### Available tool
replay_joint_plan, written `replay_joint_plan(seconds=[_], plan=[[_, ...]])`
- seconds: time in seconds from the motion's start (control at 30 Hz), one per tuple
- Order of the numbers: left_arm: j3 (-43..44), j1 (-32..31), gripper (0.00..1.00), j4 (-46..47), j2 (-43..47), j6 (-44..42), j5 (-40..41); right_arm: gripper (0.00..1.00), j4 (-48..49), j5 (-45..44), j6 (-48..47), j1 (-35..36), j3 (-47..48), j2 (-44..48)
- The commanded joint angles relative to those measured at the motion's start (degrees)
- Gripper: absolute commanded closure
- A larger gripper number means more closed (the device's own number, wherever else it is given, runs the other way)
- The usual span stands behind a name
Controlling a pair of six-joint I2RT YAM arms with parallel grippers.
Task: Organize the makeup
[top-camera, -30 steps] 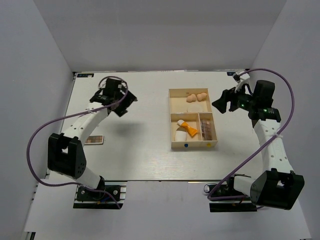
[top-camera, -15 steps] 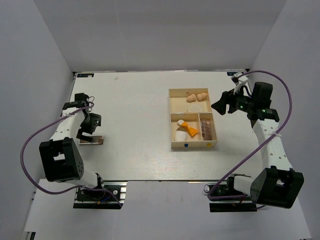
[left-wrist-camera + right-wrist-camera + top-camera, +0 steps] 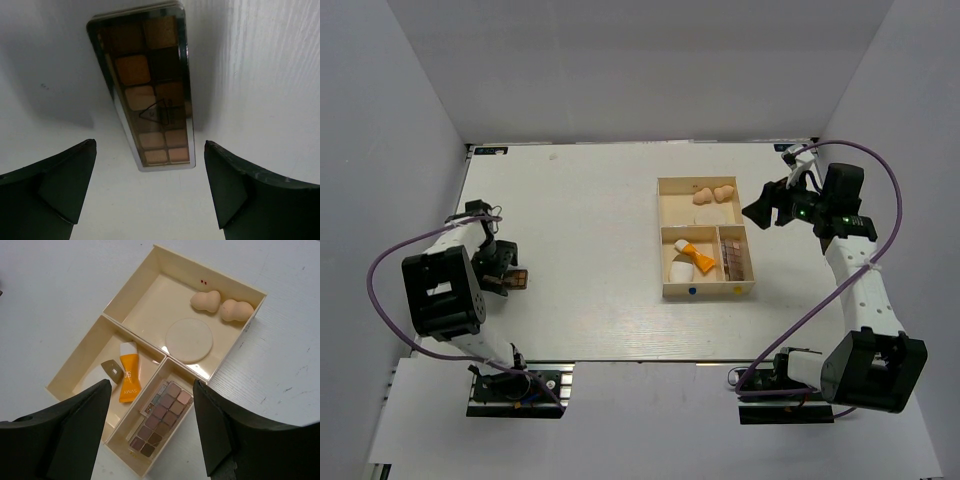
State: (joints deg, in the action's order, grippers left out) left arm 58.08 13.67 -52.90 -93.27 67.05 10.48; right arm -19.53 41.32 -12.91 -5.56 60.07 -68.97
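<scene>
Palette [image 3: 145, 95] well L of tray [image 3: 710, 291]

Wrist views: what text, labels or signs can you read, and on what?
"SVMY", as best it reads: on the orange tube.
Triangle sign: on the loose palette; the letters inside are too blurred to read.
Two red marks: on the tray wall; too small to read.
</scene>
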Motion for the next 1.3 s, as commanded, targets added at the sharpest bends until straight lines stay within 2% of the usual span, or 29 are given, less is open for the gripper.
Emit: replay_joint_plan(seconds=[0.0,0.2,0.3,0.33,0.37,0.47,0.57,0.6,0.63,0.67,0.7,0.83,0.87,0.93,0.97,1.03,1.27], plan=[[-0.60,0.65,0.02,4.29,-0.85,-0.34,-0.64,0.28,0.98,0.60,-0.81,-0.15,1.18,-0.64],[-2.97,0.65,0.02,7.90,-3.58,0.10,-1.25,0.27,0.81,0.69,-0.63,-0.06,1.97,-1.34],[-4.20,0.65,0.08,8.17,-4.19,0.02,-1.52,0.28,0.28,0.25,-0.72,-0.06,2.33,-1.52],[-4.73,0.65,0.13,8.43,-4.20,0.10,-1.43,0.28,0.28,0.25,-0.89,-0.15,2.42,-1.43],[-5.78,0.65,0.28,8.78,-3.85,0.10,-1.43,0.27,0.28,0.25,-0.81,0.02,2.33,-1.34],[-7.19,0.65,0.52,9.66,-2.62,0.01,-2.04,0.28,-0.07,0.34,-0.72,-0.06,2.24,-1.26],[-7.90,-0.57,0.63,10.98,0.63,-1.56,-4.05,0.28,0.10,0.34,-0.63,-0.06,2.15,-1.08],[-7.99,-1.27,0.75,12.90,1.68,-3.57,-5.89,0.28,-0.07,0.34,-0.63,-0.06,2.15,-1.08],[-9.12,-1.80,0.82,15.09,4.13,-4.81,-8.78,0.28,-0.07,0.43,-0.63,-0.06,2.07,-1.08],[-9.74,-2.33,0.87,16.94,5.28,-5.34,-15.25,0.28,-0.07,0.60,-0.63,-0.06,2.06,-1.17],[-10.44,-3.90,0.92,21.13,6.17,-6.04,-18.36,0.28,-0.07,0.78,-0.54,-0.24,1.98,-1.17],[-9.23,-11.54,0.96,29.69,6.80,-7.98,-28.48,0.30,-0.07,1.30,-0.28,-0.15,1.89,-1.60],[-8.17,-13.48,0.96,30.66,6.01,-8.24,-29.54,0.34,0.10,1.48,0.07,-0.15,1.98,-1.69],[-3.54,-21.89,0.98,34.00,2.94,-9.73,-33.23,0.42,0.28,1.74,0.42,-0.15,2.06,-1.70],[-1.24,-21.93,0.98,34.10,1.88,-10.18,-33.16,0.45,0.28,1.75,0.51,-0.15,2.15,-1.69],[3.24,-28.42,0.99,34.88,0.03,-11.06,-32.81,0.50,0.28,1.66,0.60,-0.24,2.15,-1.35],[23.88,-42.75,1.00,37.17,-10.77,-13.87,-33.59,0.51,0.28,-1.06,0.43,-0.41,0.92,1.47]])
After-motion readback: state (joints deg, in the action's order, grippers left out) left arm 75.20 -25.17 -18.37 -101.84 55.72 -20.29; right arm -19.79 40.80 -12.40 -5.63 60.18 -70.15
